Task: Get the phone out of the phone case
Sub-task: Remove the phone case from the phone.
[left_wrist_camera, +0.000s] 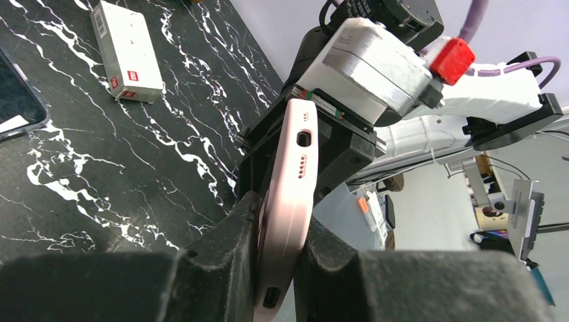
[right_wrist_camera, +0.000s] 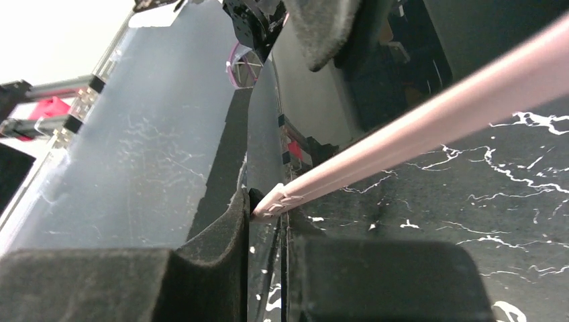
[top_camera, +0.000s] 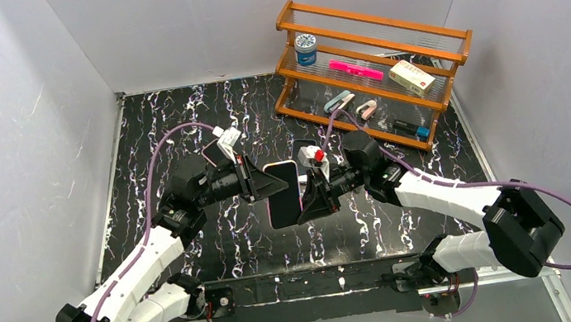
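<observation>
Both my left end effector [left_wrist_camera: 282, 236] and right end effector [right_wrist_camera: 268, 209] are clenching the pink phone case [left_wrist_camera: 295, 171] holding the black slab phone [top_camera: 284, 199].

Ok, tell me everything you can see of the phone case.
The case is pale pink, smooth, with port and speaker cutouts along one end. The phone sits in it, dark screen up. It hangs above the table, left tool clamped across one side, right tool pinching the opposite edge.
</observation>
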You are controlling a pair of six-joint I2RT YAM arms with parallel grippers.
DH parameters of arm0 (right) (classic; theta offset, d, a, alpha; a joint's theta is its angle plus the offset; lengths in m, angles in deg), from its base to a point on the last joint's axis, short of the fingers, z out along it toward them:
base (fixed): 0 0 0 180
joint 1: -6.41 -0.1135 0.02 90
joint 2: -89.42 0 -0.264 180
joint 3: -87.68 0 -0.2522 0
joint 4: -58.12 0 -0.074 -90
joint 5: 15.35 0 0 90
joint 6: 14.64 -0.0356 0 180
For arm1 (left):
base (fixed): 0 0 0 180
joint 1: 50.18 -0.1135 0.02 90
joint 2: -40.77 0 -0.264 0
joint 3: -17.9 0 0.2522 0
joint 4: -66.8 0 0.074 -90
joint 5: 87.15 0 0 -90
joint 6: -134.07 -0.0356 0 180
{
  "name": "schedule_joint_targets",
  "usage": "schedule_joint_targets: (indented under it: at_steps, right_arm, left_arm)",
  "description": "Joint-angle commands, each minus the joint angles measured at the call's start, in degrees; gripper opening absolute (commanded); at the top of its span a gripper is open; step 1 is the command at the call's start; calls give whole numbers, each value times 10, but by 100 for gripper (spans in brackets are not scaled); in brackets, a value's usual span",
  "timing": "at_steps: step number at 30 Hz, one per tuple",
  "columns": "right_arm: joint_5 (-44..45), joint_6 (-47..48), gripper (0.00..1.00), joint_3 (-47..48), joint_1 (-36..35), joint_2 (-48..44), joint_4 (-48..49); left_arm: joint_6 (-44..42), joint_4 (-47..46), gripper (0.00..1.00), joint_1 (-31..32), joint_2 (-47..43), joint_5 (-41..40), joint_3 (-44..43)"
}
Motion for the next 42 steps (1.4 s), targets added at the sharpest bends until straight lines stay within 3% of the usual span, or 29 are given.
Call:
schedule_joint_targets:
  at_steps: [1,13,29,33,36,42]
  right_arm:
    - [-38,234,3,25,-22,-25,5]
    - [-68,453,12,114,-23,7,-154]
    - [36,501,13,135,-23,-7,-157]
    - [84,466,13,114,-22,-26,-130]
    - [141,381,16,59,-22,-64,-50]
    - [261,116,43,-34,-22,-169,72]
  left_arm:
    - [132,-34,0,-8,17,-56,-6]
    - [183,-52,0,-8,43,-62,15]
    - [175,-35,0,-12,48,-65,20]
    - [154,-14,0,-17,30,-82,19]
    - [136,6,0,-22,9,-103,15]
    - [111,14,0,-28,-27,-169,31]
